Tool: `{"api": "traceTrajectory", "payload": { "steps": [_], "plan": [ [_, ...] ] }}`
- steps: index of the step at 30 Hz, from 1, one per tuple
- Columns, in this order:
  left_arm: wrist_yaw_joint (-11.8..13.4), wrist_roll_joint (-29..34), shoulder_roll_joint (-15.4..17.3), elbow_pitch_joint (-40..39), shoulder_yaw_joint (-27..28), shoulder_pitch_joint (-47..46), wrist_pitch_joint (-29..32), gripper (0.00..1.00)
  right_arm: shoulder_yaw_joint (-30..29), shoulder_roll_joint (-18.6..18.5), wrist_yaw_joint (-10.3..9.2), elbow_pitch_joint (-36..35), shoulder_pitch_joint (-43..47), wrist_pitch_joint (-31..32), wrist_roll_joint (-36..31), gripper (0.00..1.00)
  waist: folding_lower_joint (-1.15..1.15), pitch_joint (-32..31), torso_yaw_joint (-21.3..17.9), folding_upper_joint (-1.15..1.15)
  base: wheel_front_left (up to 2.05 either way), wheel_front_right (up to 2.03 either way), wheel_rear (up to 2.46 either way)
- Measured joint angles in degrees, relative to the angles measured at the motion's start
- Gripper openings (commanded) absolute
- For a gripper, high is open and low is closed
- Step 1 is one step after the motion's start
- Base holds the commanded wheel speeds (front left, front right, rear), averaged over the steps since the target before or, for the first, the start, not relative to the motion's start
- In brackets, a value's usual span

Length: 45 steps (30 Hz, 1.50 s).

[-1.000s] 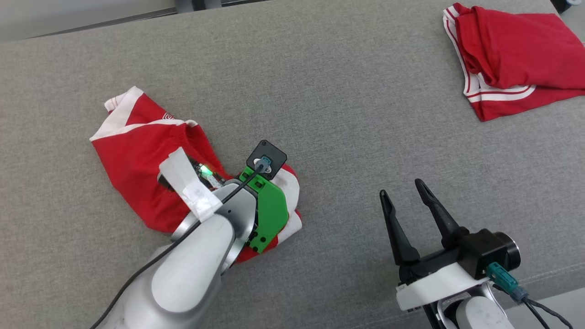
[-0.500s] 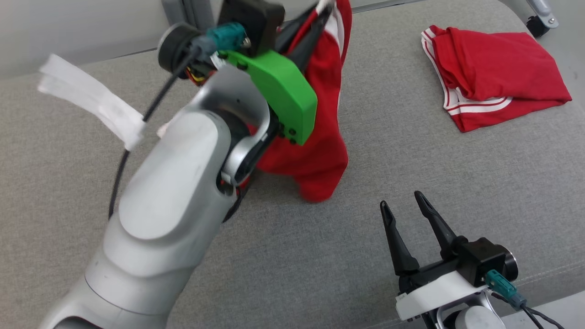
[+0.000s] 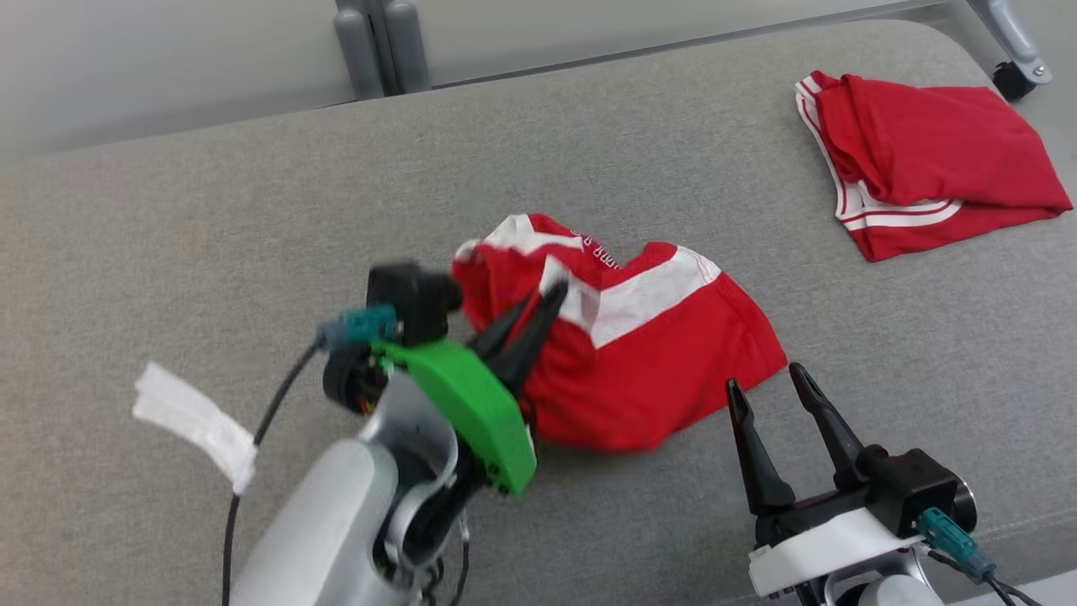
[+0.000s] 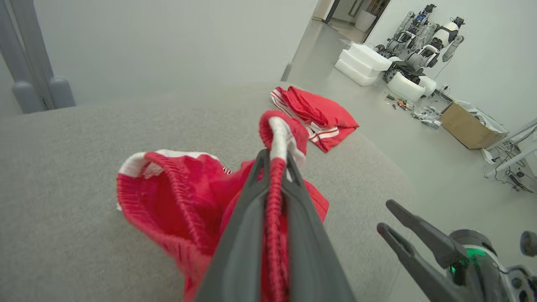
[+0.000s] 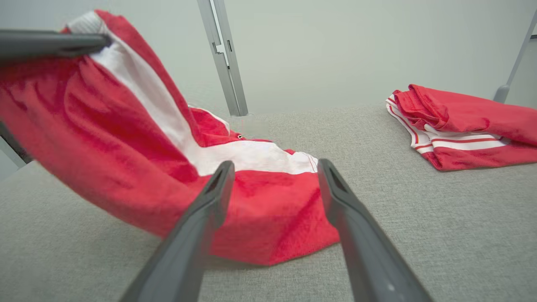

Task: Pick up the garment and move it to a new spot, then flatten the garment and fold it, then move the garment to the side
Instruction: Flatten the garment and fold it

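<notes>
1. At the left, the stretch of the grey woven fabric cushion [image 3: 210, 236] where the garment lay crumpled a second ago is now bare. A loose strip of white tape [image 3: 193, 421] hangs off the left arm's cable above it.
2. The left gripper [image 3: 547, 301] has lifted the garment high, swung it rightward, and is now lower again over the middle of the cushion. Its two long dark fingers are clamped tight on the elastic waistband, which runs up between them in the left wrist view.
3. The red sports shorts with white side panels [image 3: 656, 370] now sit at the centre of the cushion. The right, lower part rests on the fabric, while the waistband end at the left is held up off it. Judging by this, the move to a new spot is nearly done. Letting go and flattening are still to come.
4. The right gripper [image 3: 764, 377] stays near and right, its fingers spread wide and holding nothing. The shorts' hem now lies just beyond its fingertips, within easy reach for the spreading step.
5. At the far right, a second folded red garment with white stripes [image 3: 925, 160] lies untouched, well apart from the shorts.
</notes>
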State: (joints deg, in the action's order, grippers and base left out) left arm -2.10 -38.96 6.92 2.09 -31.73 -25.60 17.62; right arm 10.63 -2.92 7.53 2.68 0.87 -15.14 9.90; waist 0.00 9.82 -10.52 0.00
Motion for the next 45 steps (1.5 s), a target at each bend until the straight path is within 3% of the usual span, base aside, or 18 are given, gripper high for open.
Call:
{"api": "traceTrajectory", "payload": {
  "steps": [2,3,4,5,6,7,11,17,26,35,36,37,38,39,45],
  "plan": [
    [-0.37,-0.57,0.24,2.32,-0.26,5.73,-3.64,0.02,-0.24,0.01,0.00,-0.33,-0.01,0.00,-0.16,1.00,0.00,0.55,0.73,0.00,0.00,0.00,0.00],
    [-0.81,0.41,0.86,3.65,-0.98,7.78,-5.47,0.11,-0.33,0.01,0.00,-0.43,-0.03,0.00,-0.49,1.00,0.00,0.80,1.23,0.00,0.00,0.00,0.00],
    [-0.94,0.33,0.94,4.59,-0.90,9.02,-6.78,0.33,-0.36,0.02,0.00,-0.44,-0.05,0.00,-0.69,1.00,0.00,0.95,1.67,0.00,0.00,0.00,0.00],
    [-0.94,0.01,0.98,5.72,-0.49,10.25,-8.39,0.44,-0.49,0.03,0.00,-0.47,-0.07,0.00,-0.92,1.00,0.00,1.13,2.22,0.00,0.00,0.00,0.00],
    [-1.01,0.55,1.30,6.62,-0.46,11.06,-9.89,0.90,-0.53,-0.07,0.00,-0.46,-0.18,0.00,-1.05,1.00,0.00,1.31,2.75,0.00,0.00,0.00,0.00],
    [-0.99,0.82,1.38,7.20,-0.21,11.55,-11.13,1.00,-0.70,-0.13,0.00,-0.48,-0.26,0.00,-1.09,1.00,0.00,1.44,3.16,0.00,0.00,0.00,0.00],
    [-0.86,1.00,1.37,7.87,-0.05,13.58,-14.17,1.00,-1.15,-0.63,0.00,-0.75,-0.59,0.00,-1.49,1.00,0.00,1.85,5.10,0.00,0.00,0.00,0.00],
    [0.41,1.34,3.23,5.14,-0.83,16.58,-12.78,1.00,-0.78,-1.21,0.00,-0.54,-0.21,0.00,-1.46,1.00,0.00,1.27,7.15,0.00,0.00,0.00,0.00],
    [2.44,1.13,6.06,-1.53,-0.99,19.65,-9.27,1.00,-0.46,-1.60,0.00,-0.29,0.39,0.00,-1.25,1.00,0.00,-0.16,7.23,0.00,0.00,0.00,0.00],
    [2.60,1.11,6.22,-1.07,-1.48,19.08,-8.10,1.00,-0.14,-1.85,0.00,0.03,1.15,0.00,-0.93,1.00,0.00,-1.25,6.22,0.00,0.00,0.00,0.00],
    [2.52,1.10,6.20,-0.52,-1.51,18.82,-8.13,0.96,-0.19,-1.91,0.00,0.01,1.15,0.00,-0.93,1.00,0.00,-1.30,6.08,0.00,0.00,0.00,0.00],
    [2.32,1.13,6.19,-0.03,-1.47,18.52,-8.51,0.80,-0.23,-1.98,0.00,0.00,1.16,0.00,-0.93,1.00,0.00,-1.34,5.96,0.00,0.00,0.00,0.00],
    [2.10,1.21,6.16,0.26,-1.43,18.15,-8.90,0.47,-0.27,-2.05,0.00,-0.01,1.17,0.00,-0.93,1.00,0.00,-1.37,5.86,0.00,0.00,0.00,0.00],
    [2.01,1.21,6.11,0.46,-1.45,17.88,-8.97,0.00,-0.32,-2.12,0.00,-0.08,1.18,0.00,-0.93,1.00,0.00,-1.40,5.82,0.00,0.00,0.00,0.00],
    [1.41,1.26,6.58,1.13,-1.80,17.55,-8.81,0.00,-0.98,-2.43,0.00,-0.26,1.78,0.00,-0.94,1.00,0.00,-1.48,6.11,0.00,0.00,0.00,0.00]
  ]
}}
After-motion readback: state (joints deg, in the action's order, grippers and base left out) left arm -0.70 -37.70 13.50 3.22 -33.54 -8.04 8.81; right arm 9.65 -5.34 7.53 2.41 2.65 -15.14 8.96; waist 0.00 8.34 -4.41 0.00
